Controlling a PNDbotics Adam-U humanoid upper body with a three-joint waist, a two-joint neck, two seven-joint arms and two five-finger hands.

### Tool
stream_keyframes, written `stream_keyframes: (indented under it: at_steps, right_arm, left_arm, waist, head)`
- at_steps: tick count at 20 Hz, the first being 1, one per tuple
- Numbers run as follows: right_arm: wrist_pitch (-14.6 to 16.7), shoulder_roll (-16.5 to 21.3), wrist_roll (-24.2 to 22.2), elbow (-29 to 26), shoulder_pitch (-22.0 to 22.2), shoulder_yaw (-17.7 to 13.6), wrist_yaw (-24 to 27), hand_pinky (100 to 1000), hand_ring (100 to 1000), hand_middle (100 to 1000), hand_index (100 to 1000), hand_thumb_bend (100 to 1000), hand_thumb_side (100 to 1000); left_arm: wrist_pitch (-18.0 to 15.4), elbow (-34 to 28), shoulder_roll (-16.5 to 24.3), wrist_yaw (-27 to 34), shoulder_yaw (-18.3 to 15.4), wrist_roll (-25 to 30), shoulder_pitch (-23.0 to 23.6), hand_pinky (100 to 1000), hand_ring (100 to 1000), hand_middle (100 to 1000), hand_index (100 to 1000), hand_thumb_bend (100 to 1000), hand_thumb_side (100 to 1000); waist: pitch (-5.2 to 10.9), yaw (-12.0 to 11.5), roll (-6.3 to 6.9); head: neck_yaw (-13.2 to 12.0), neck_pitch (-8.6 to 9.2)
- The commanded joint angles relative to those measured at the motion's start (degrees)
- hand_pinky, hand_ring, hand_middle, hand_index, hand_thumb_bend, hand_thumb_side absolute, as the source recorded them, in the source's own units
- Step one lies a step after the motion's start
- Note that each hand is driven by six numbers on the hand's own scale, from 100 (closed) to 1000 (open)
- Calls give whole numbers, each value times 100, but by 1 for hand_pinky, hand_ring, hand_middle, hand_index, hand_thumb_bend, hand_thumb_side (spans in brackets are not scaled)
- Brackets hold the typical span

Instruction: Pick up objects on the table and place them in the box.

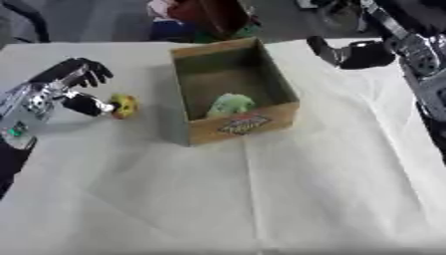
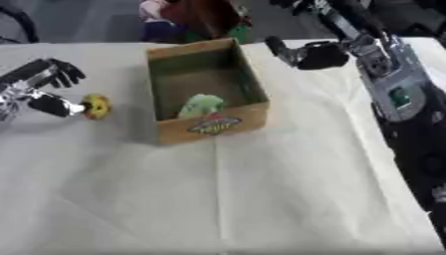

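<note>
Your left hand sits at the left side of the white-covered table, and the small yellow, roundish object with a dark centre lies right at the tip of its thumb, on the side toward the open brown cardboard box. The thumb touches or nearly touches the object while the other fingers curl above it, apart from it; you have not closed a pinch on it, as far as can be seen. The object rests on the cloth, just left of the box's left wall, so the carry would be a short one, rightward and up over that wall. A pale green soft-looking item already lies inside the box. Your right hand hovers beyond the box's far right corner, fingers curled on nothing, well apart from the yellow object, so the left hand is clearly the nearer one.
</note>
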State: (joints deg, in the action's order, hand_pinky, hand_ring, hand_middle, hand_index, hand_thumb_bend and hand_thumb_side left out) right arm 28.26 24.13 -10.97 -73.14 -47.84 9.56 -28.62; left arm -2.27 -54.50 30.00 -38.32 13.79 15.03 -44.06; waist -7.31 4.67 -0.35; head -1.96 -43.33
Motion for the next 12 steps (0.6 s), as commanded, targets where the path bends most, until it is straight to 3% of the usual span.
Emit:
stream_keyframes:
  at_steps: [1,4,5,7,11,12]
  right_arm:
    - [16,105,-32,-119,-77,-29,56,665,760,748,810,268,452]
    - [21,91,-43,-113,-63,-29,51,664,760,747,810,264,452]
    - [22,87,-46,-110,-59,-29,49,664,760,747,809,262,453]
    - [25,78,-55,-102,-52,-27,43,664,759,747,809,258,452]
    - [22,69,-68,-96,-38,-32,43,663,759,746,809,252,450]
    - [21,69,-72,-93,-33,-32,42,663,759,746,808,251,449]
  left_arm:
    - [-124,153,-47,-169,-74,-96,-185,694,666,633,784,542,238]
    - [-168,304,-162,-304,-96,-283,-218,682,639,605,768,505,231]
    - [-174,346,-190,-363,-101,-363,-224,669,616,572,752,447,219]
    - [-169,395,-234,-500,-116,-607,-231,644,562,509,688,100,201]
    - [-71,377,-278,-508,-209,-1407,-228,553,400,289,502,100,247]
    - [-1,340,-279,-406,-258,-1700,-240,548,389,272,488,100,248]
  waist:
    - [103,12,-7]
    - [99,22,-13]
    - [99,25,-14]
    - [98,31,-12]
    - [99,43,-1]
    - [100,45,1]
  head:
    - [-25,-37]
    - [-29,-38]
    - [-31,-39]
    - [-35,-39]
    - [-33,-37]
    - [-29,-40]
